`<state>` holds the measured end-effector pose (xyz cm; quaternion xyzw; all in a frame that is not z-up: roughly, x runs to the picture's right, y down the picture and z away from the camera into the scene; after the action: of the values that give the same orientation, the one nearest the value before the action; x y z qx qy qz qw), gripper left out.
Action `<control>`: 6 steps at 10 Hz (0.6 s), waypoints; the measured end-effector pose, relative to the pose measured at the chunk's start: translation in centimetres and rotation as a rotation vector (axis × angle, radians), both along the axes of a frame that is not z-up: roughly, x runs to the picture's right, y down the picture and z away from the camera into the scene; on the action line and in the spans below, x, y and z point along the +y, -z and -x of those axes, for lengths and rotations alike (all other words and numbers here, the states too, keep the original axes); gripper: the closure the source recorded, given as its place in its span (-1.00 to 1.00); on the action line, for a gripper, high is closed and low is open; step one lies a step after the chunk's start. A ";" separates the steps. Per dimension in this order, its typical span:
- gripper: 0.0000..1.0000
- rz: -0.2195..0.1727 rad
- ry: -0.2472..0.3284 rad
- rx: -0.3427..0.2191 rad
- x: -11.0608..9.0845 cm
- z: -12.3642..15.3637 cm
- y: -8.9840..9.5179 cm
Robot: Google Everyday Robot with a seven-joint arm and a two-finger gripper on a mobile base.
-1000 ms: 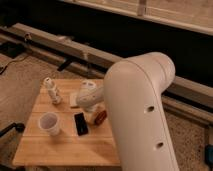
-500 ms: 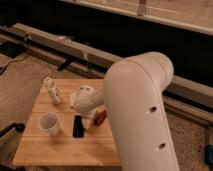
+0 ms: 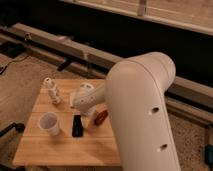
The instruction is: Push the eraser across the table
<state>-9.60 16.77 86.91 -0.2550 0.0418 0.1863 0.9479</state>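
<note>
Now | gripper (image 3: 89,117) has come down just right of eraser (image 3: 77,125); open or closed: cannot tell | eraser mid-bench (image 3: 75,150), nudged slightly toward cup (image 3: 49,123) | push seemingly begun, most travel remains

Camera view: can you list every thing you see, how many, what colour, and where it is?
table: one, light wood, lower left of the picture
cup: one, white, front left of the table
eraser: one, black, lying flat beside the cup
long object: one, reddish-brown, beyond the eraser from the cup
knobbly upright object: one, white, back left of the table
rail: one, grey, behind the table
robot arm: one, white, reaching over the table
gripper: one, pale, low between eraser and long object
</note>
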 end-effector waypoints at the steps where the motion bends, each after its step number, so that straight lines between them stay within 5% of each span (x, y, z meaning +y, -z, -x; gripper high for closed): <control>1: -0.60 -0.037 -0.030 0.016 -3.0 -0.7 -1.9; 6: -0.60 -0.103 -0.095 0.007 -7.6 1.0 -4.2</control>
<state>-10.63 9.22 91.09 -0.2071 0.0235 0.2340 0.9496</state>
